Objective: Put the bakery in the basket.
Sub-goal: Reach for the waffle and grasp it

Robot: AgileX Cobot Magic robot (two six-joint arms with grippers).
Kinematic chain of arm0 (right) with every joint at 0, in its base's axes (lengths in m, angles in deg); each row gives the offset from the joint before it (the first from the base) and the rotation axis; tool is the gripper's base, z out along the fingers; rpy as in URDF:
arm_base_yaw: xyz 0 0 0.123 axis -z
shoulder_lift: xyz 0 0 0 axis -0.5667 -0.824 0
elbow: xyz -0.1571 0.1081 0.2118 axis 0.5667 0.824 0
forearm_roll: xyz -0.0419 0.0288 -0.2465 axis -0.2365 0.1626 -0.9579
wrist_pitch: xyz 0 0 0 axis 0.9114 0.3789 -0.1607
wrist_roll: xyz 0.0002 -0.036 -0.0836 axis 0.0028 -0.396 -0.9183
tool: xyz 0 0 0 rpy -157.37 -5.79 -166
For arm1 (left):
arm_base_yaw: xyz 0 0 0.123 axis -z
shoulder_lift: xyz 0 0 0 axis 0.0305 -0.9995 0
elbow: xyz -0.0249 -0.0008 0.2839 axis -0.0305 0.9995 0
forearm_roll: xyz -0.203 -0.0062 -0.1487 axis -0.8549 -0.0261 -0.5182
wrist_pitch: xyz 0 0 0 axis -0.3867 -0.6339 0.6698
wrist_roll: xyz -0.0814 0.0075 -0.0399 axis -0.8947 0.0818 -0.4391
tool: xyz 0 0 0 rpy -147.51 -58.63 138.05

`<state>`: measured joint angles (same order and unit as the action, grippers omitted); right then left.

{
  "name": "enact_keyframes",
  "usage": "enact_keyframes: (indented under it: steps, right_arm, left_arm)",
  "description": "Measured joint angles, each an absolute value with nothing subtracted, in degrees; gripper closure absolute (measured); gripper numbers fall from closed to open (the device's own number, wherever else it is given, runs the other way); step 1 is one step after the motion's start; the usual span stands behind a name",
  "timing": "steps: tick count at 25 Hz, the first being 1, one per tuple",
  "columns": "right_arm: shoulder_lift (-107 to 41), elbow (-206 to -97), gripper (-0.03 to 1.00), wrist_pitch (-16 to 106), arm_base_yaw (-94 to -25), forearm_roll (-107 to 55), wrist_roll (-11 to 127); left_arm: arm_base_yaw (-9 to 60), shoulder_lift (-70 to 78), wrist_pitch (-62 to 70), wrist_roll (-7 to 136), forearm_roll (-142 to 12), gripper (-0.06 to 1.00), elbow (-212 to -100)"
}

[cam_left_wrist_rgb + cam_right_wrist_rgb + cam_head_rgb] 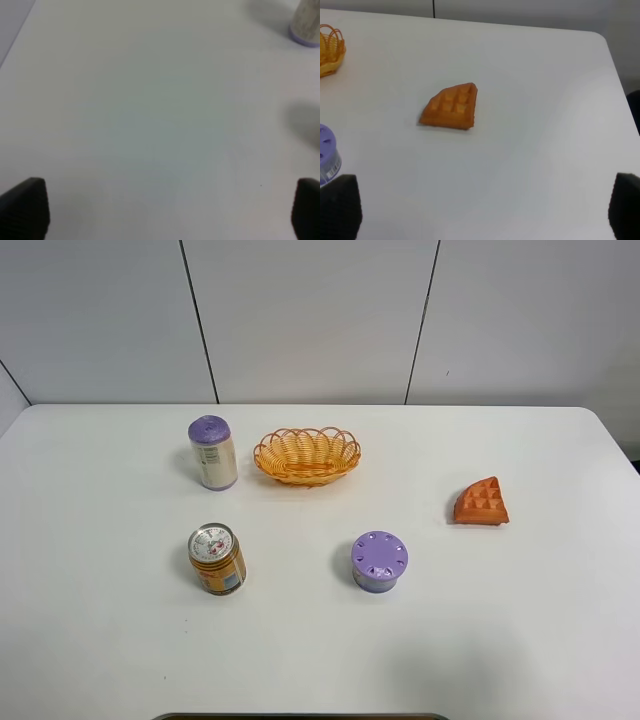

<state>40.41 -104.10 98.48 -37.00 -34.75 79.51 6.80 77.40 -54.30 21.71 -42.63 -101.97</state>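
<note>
Pickup suits the right jaws, released wide over the bench (pixel 560 620) with the bakery (pixel 451 106) lying flat ahead of them, well apart from the basket (pixel 307 455); they should straddle the wedge's straight sides low, while the left jaws, also released, need play no part.

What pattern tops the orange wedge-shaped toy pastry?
The orange toy pastry: square-dent grid, best in right wrist view.

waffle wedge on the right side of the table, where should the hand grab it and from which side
Come straight down from above with the right hand, which is open and nearest. The waffle wedge lies flat, grid face up, and looks too low for a side approach. Close across its middle on the two flat side walls, probably the firmest hold.
</note>
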Motion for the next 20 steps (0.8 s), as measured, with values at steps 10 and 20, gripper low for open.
enact_keyframes:
  steps: [10,20]
  right_arm:
    - [31.02,-109.97,-0.03,94.00,-37.00,-34.68,82.76]
    - [14.44,-120.10,-0.03,93.57,-37.00,-34.74,86.54]
  left_arm:
    - [6.80,77.40,-54.30,21.71,-42.63,-0.04,-101.97]
    - [6.80,77.40,-54.30,21.71,-42.63,-0.04,-101.97]
